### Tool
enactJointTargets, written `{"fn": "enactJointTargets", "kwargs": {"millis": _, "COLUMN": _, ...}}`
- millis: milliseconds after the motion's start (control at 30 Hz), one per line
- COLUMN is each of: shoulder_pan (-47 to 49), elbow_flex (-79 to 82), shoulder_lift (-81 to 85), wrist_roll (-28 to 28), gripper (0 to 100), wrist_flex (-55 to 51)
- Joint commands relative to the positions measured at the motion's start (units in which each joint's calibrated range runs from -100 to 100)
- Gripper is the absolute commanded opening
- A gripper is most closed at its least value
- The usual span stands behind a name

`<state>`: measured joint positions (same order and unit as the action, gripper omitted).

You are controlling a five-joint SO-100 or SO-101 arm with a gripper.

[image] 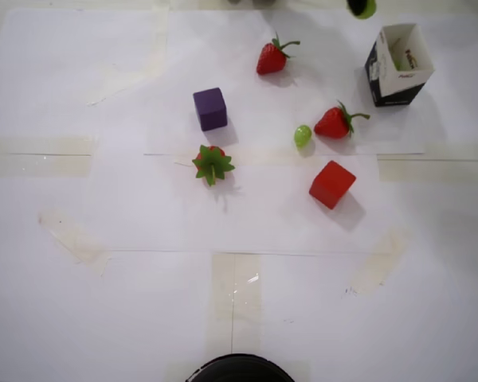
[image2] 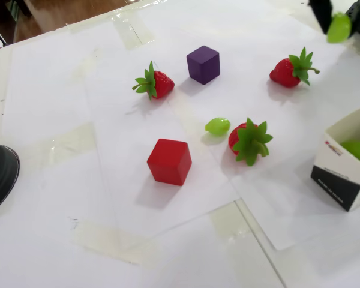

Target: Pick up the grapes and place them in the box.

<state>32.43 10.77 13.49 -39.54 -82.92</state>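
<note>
My gripper (image2: pixel 341 23) shows only at the top right edge of the fixed view, its dark fingers shut on a light-green grape (image2: pixel 339 28). In the overhead view the gripper (image: pixel 360 6) and that grape (image: pixel 363 8) sit at the top edge, just left of and beyond the box (image: pixel 380 70). The box (image2: pixel 341 170) is open-topped, white inside, white and black outside, and another green grape (image2: pixel 357 150) lies in it. A third grape (image: pixel 303 135) lies on the paper beside a strawberry; it also shows in the fixed view (image2: pixel 217 126).
Three red strawberries (image: pixel 272 57) (image: pixel 335 122) (image: pixel 213 163), a purple cube (image: pixel 210 108) and a red cube (image: pixel 331 184) lie spread on the white paper. A dark round object (image: pixel 239 369) sits at the near table edge.
</note>
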Motion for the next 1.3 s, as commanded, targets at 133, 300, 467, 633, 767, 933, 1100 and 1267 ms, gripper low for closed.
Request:
{"fn": "enactJointTargets", "kwargs": {"millis": 133, "shoulder_pan": 8.37, "elbow_flex": -4.86, "shoulder_lift": -1.46, "wrist_roll": -4.59, "gripper": 5, "wrist_flex": 5.64}}
{"fn": "enactJointTargets", "kwargs": {"millis": 300, "shoulder_pan": 9.70, "elbow_flex": -4.31, "shoulder_lift": -4.12, "wrist_roll": -5.47, "gripper": 5, "wrist_flex": 8.50}}
{"fn": "enactJointTargets", "kwargs": {"millis": 467, "shoulder_pan": 9.40, "elbow_flex": -2.95, "shoulder_lift": -5.58, "wrist_roll": -5.23, "gripper": 7, "wrist_flex": 11.60}}
{"fn": "enactJointTargets", "kwargs": {"millis": 633, "shoulder_pan": 8.45, "elbow_flex": -1.31, "shoulder_lift": -5.76, "wrist_roll": -4.84, "gripper": 9, "wrist_flex": 12.42}}
{"fn": "enactJointTargets", "kwargs": {"millis": 767, "shoulder_pan": 7.79, "elbow_flex": 0.14, "shoulder_lift": -5.33, "wrist_roll": -4.69, "gripper": 12, "wrist_flex": 12.42}}
{"fn": "enactJointTargets", "kwargs": {"millis": 933, "shoulder_pan": 7.86, "elbow_flex": 0.50, "shoulder_lift": -4.72, "wrist_roll": -3.27, "gripper": 23, "wrist_flex": 13.64}}
{"fn": "enactJointTargets", "kwargs": {"millis": 1100, "shoulder_pan": 8.37, "elbow_flex": 0.14, "shoulder_lift": -3.78, "wrist_roll": -2.93, "gripper": 29, "wrist_flex": 13.89}}
{"fn": "enactJointTargets", "kwargs": {"millis": 1267, "shoulder_pan": 5.51, "elbow_flex": -0.04, "shoulder_lift": -0.94, "wrist_roll": -1.37, "gripper": 30, "wrist_flex": 12.91}}
